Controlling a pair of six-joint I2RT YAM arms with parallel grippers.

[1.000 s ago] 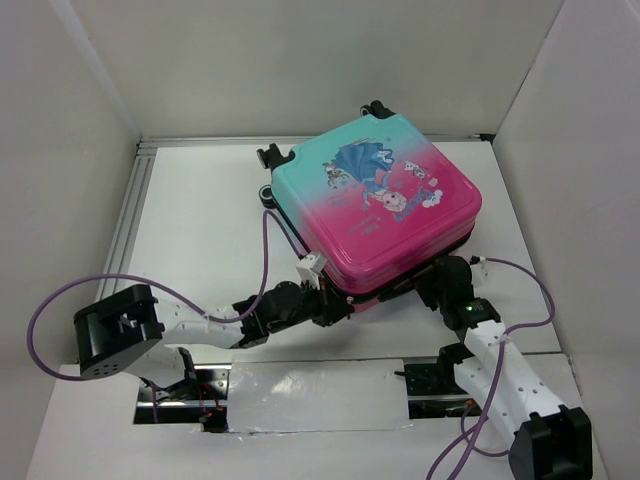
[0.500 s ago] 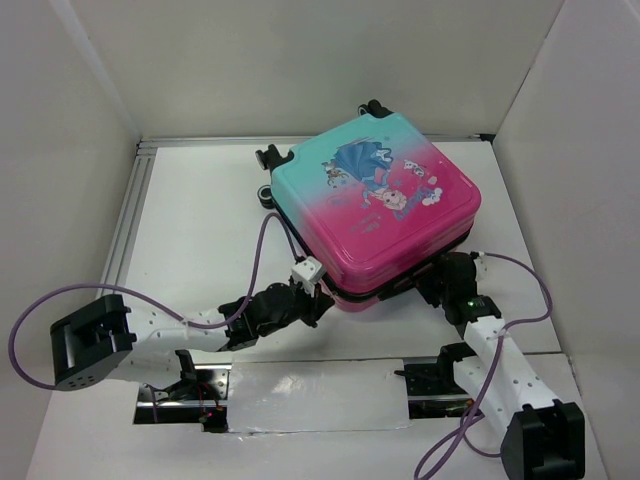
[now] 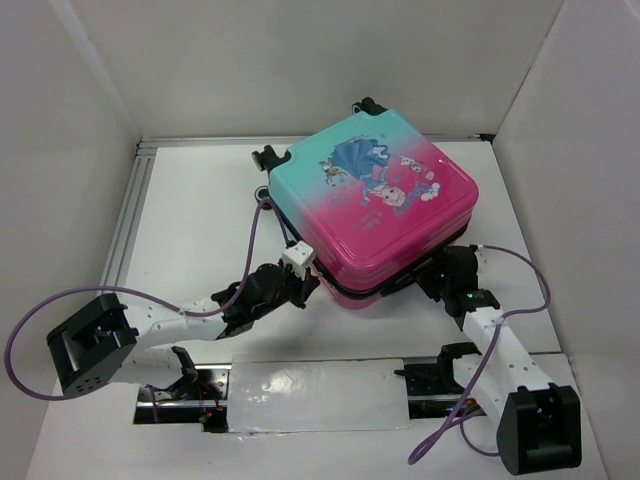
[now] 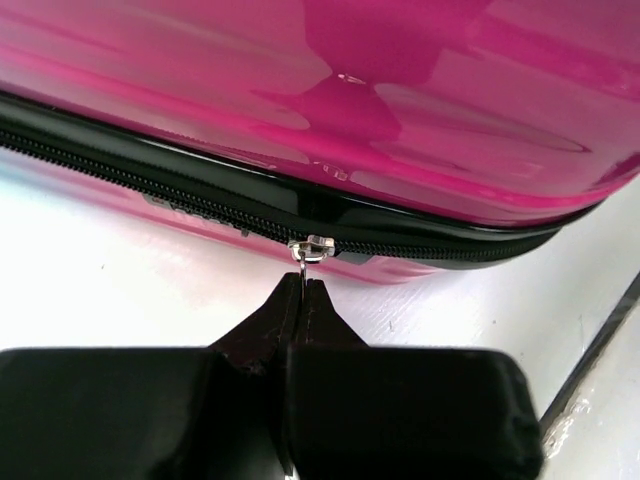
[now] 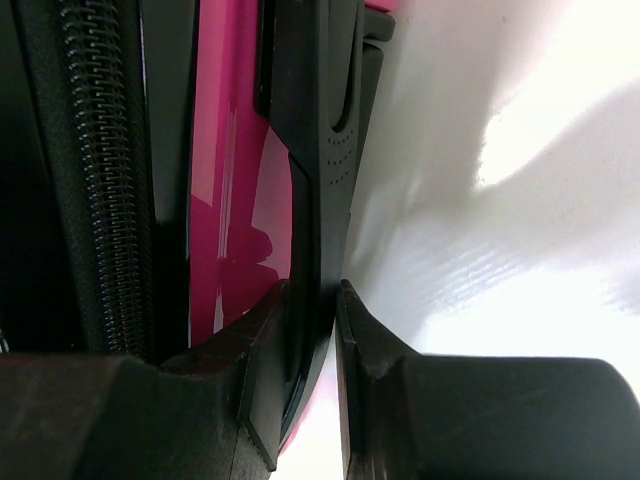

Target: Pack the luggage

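At the bottom of the top view a strip of silver tape [image 3: 320,395] lay across the near edge of the table [image 3: 200,210], between the two arm bases. From there the left arm reached up and to the right, a purple cable [image 3: 262,232] looping above it. The left gripper [image 4: 303,287] was pressed together, pinching the small metal zipper pull [image 4: 303,265] at the near left edge of the luggage [image 3: 375,205]. In the left wrist view the black zipper track [image 4: 150,185] ran across the frame under the glossy pink shell.

At the lower right, the right gripper [image 5: 313,300] was clamped narrowly on a black plastic part [image 5: 318,190] on the suitcase's near right edge, with one fingertip [image 5: 268,330] on each side of it.

The luggage lay flat and shut in the upper centre-right of the top view, turned at an angle. Its pink half was nearer and its teal half farther, with the cartoon print facing up. Black wheels [image 3: 268,157] stuck out at its far left corner, near the back wall.
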